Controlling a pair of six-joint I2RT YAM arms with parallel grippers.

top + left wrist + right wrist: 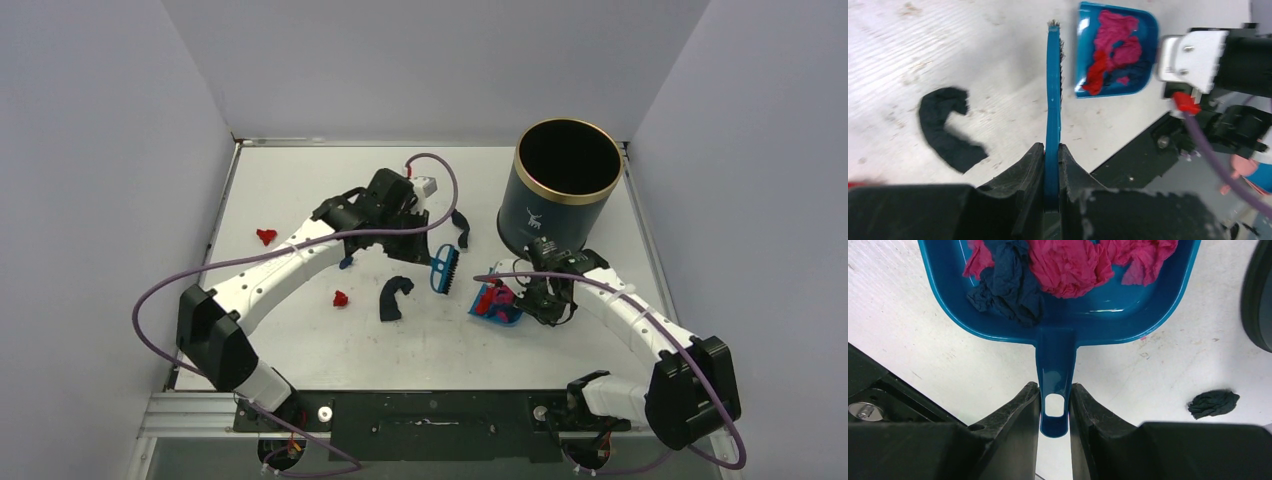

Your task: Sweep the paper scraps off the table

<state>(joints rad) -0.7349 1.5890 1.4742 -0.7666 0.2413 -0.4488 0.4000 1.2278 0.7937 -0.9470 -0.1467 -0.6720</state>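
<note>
Two tools are in hand, one per arm. Nearest you, the right gripper (1054,392) has its fingers pinched narrow on the handle of the blue plastic dustpan (1088,320). The pan looks set low on the flat white table (300,180) with its mouth facing left, so it can catch whatever gets pushed its way. It already carries a heap of magenta, red and dark blue paper scraps (1068,265), so judge the job partly done.

Next out, the left gripper (1051,150) is clamped tight on the handle of the blue hand brush with black bristles (1052,90). The brush is seen edge-on, with its bristles toward the pan and held up in the air short of the mouth, well above the table.

Loose scraps lie outside the pan:
- A black curled strip (394,297) sits near the brush on its left.
- A red lump (341,298) lies left of that strip.
- A second red lump (265,236) lies farther off, toward the left edge.
- A thin black strip (461,228) lies beyond the brush.
- A dark crumpled lump (1213,403) lies on the pan's far side from the brush.

Farthest back stands the dark cylindrical bin with a gold rim (560,215), upright and open, likely for dumping. You probably want the brush carried behind the black curl and drawn toward the pan. Watch for light paper skidding past the pan's lip.
</note>
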